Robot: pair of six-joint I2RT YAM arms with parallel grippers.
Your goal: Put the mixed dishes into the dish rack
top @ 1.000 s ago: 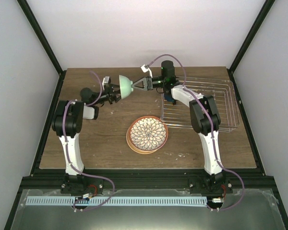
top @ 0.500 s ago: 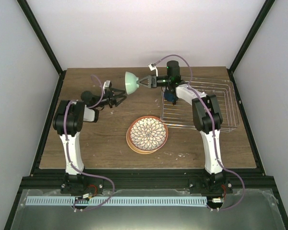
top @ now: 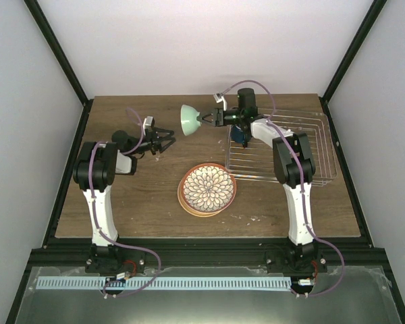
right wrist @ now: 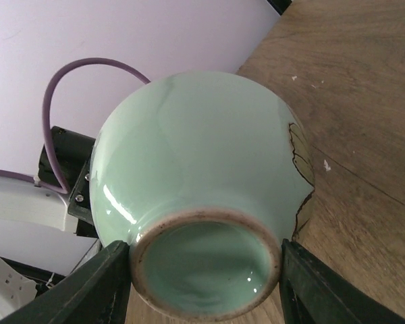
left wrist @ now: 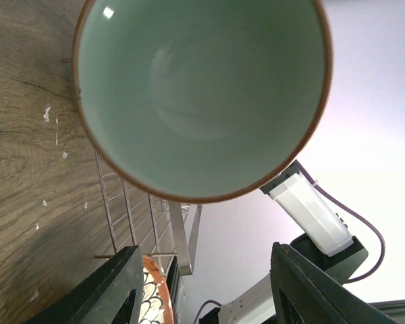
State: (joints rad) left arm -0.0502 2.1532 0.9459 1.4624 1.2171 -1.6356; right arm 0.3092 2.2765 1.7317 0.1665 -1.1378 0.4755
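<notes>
The wooden table [top: 121, 202] carries the wire dish rack [top: 304, 158] on its right side, and the stack of terracotta-rimmed plates [top: 207, 189], petal pattern on top, lies near the middle, just beside the rack's near-left corner. The right arm reaches up and back across the rack's left edge with its forearm roughly level. The left arm is raised and stretched toward the table's middle. The mint-green bowl [top: 187, 119] hangs in the air over the far middle of the table, short of the rack, tipped on its side with its mouth facing the left arm. The right gripper [top: 201, 119] pinches it by the foot ring, one finger on each side of the base in the right wrist view. The left gripper [top: 167, 140] is half open and empty, close to the bowl's mouth but apart from it. The bowl looks like glazed ceramic: stiff, fairly weighty, slick and prone to chipping against wire. The foot is a narrow hold, so it probably wants a slow, gentle lowering.
</notes>
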